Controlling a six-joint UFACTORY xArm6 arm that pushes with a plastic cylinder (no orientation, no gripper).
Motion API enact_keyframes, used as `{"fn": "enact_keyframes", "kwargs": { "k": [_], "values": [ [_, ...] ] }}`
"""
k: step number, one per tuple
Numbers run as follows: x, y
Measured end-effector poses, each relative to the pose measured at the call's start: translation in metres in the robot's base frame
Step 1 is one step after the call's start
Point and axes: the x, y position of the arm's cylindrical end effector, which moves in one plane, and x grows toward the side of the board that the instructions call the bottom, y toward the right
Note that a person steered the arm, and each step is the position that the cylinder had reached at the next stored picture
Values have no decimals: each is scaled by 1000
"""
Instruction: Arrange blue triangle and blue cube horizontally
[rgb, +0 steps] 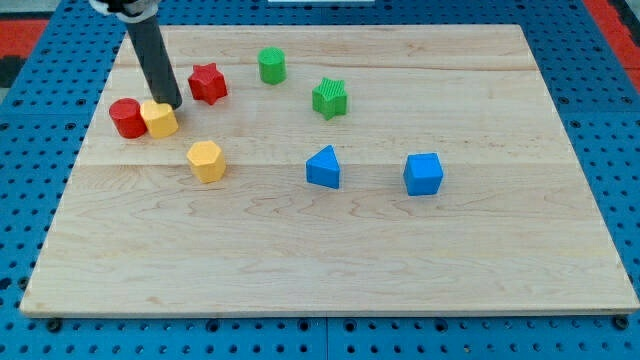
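The blue triangle (323, 167) lies near the board's middle. The blue cube (423, 174) lies to its right, at about the same height in the view, a gap apart. My tip (169, 104) is at the view's upper left, far from both blue blocks. It stands just behind a yellow block (159, 119) and touches or nearly touches it.
A red cylinder (126, 118) touches the yellow block's left side. A red star (208, 83) is right of the rod. A yellow hexagon (206, 160), a green cylinder (271, 66) and a green star (330, 98) lie on the wooden board (330, 260).
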Motion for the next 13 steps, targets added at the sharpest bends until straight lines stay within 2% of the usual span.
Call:
{"fn": "enact_keyframes", "kwargs": {
  "k": [1,2,3,5,7,9,10,12,13],
  "values": [
    [24,-5],
    [30,3],
    [33,59],
    [43,103],
    [64,98],
    [43,183],
    [51,215],
    [72,222],
    [59,220]
  ]
}}
